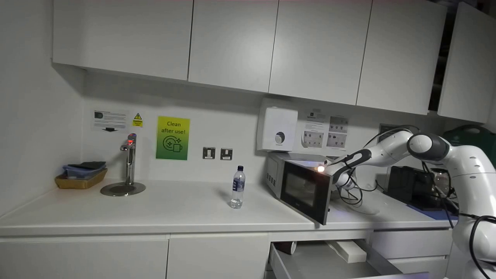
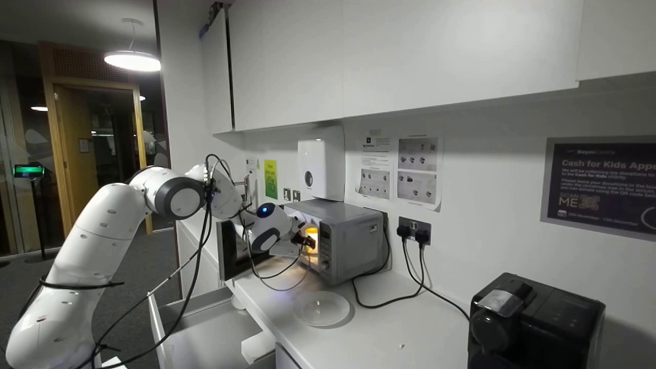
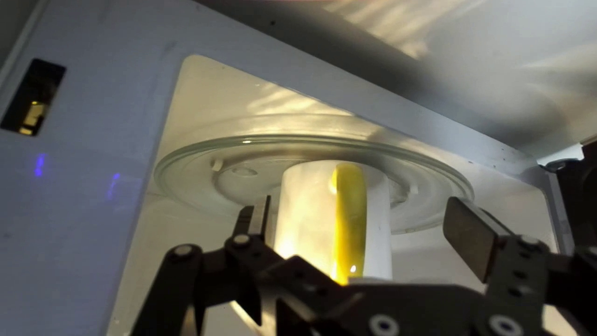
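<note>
Well, the gripper (image 3: 357, 203) covers one end of the white cup (image 3: 303, 210) in the wrist view, and whether its yellow strip (image 3: 350, 219) is a handle is hard to tell. The cup is on the glass plate (image 3: 191, 179) inside the microwave (image 2: 353, 248), in from the plate's edge. The fingers (image 3: 468, 238) stand wide apart: one is clear of the cup, the other too near to judge contact.

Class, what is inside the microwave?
A white-and-yellow cup stands on the glass turntable, between the open jaws of the gripper. The gripper covers the cup's top, so any contents are hidden.
</note>
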You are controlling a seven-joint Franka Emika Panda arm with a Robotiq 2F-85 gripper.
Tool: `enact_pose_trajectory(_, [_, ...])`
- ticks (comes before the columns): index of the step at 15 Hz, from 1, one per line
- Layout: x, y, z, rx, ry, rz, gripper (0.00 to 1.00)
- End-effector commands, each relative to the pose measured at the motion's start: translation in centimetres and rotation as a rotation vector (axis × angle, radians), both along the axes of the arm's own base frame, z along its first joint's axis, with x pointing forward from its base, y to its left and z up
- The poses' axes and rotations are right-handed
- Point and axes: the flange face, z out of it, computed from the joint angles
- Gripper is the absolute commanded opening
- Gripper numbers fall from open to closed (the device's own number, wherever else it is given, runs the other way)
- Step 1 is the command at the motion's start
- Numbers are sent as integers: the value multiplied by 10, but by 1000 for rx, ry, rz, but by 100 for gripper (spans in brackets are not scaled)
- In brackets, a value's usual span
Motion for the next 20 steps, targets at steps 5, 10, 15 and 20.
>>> enact_pose_trajectory(5, [8, -3, 3, 47, -46, -24, 100])
enact_pose_trajectory(10, [6, -7, 8, 50, -64, -47, 100])
enact_pose_trajectory(15, [2, -4, 11, 51, -96, -69, 100])
enact_pose_trajectory(20, [2, 0, 13, 48, -99, -62, 100])
